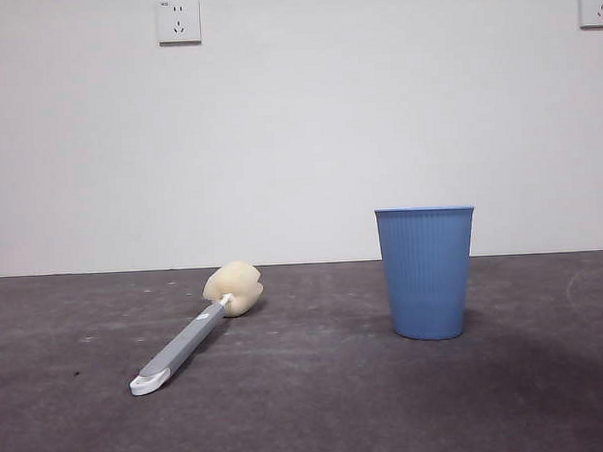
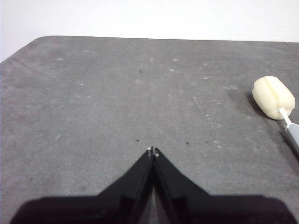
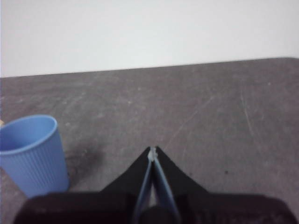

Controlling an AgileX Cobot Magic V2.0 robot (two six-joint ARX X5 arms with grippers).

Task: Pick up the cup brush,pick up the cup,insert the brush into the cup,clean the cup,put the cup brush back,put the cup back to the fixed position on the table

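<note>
The cup brush lies flat on the table at the left, its cream sponge head away from the camera and its white looped tip nearest. Its sponge head also shows in the left wrist view. The blue ribbed cup stands upright to the right of the brush; it also shows in the right wrist view. My left gripper is shut and empty above bare table, apart from the brush. My right gripper is shut and empty, apart from the cup. Neither arm shows in the front view.
A white wall stands behind the table with two sockets high up. The table's far edge shows in both wrist views.
</note>
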